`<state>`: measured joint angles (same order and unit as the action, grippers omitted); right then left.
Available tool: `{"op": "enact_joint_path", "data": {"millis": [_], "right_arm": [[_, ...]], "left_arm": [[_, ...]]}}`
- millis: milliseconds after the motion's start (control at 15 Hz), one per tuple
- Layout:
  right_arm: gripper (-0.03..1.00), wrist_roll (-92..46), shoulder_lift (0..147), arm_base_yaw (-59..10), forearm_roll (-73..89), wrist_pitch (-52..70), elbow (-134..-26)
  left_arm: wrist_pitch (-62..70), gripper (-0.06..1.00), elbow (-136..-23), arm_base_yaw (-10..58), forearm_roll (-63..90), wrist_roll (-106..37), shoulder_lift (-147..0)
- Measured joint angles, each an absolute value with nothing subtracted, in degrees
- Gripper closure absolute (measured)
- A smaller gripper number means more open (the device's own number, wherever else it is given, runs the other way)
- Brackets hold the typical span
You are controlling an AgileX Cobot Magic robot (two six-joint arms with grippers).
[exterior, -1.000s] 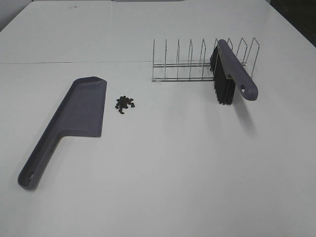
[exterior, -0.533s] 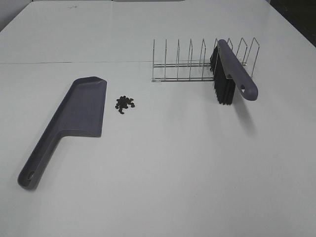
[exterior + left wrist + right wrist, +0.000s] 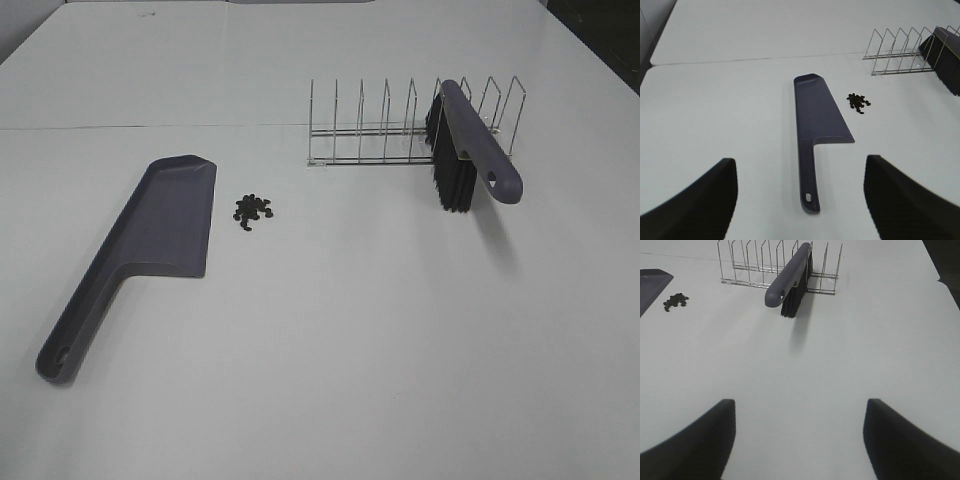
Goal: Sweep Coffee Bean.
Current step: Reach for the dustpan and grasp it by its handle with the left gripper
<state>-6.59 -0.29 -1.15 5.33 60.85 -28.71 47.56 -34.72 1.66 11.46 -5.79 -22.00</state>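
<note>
A small heap of dark coffee beans [image 3: 253,210] lies on the white table, just right of the grey-purple dustpan [image 3: 165,220], which lies flat with its handle toward the near left. The beans [image 3: 858,102] and dustpan [image 3: 815,117] also show in the left wrist view. The brush [image 3: 470,150], grey handle and black bristles, leans in the wire rack [image 3: 400,130] at the back right; it also shows in the right wrist view [image 3: 790,282]. My left gripper [image 3: 799,200] is open, short of the dustpan handle. My right gripper [image 3: 799,440] is open, well short of the brush. Neither shows in the exterior view.
A seam [image 3: 150,127] runs across the table behind the dustpan. The table's dark edge [image 3: 600,40] lies at the far right. The rack's other slots stand unfilled.
</note>
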Motion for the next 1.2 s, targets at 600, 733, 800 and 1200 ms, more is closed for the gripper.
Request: {"op": "enact_joint_path", "data": {"millis": [600, 733, 800, 1200], "right_arm": [[0.33, -6.6, -0.3, -1.1, 5.3, 60.8, -28.7], [0.33, -6.6, -0.3, -1.1, 5.3, 60.8, -28.7], [0.33, -6.6, -0.3, -1.1, 5.3, 60.8, -28.7], [0.33, -6.6, -0.3, -1.1, 5.3, 60.8, -28.7]], "left_arm": [[47.5, 0.27, -53.5, 1.7, 16.1, -5.9, -78.3], [47.4, 0.25, -55.5, 2.5, 16.1, -5.9, -84.1], [47.4, 0.24, -57.1, 3.4, 16.1, -5.9, -87.8], [48.6, 0.24, -65.6, 9.2, 15.5, -4.6, -106.6]]}}
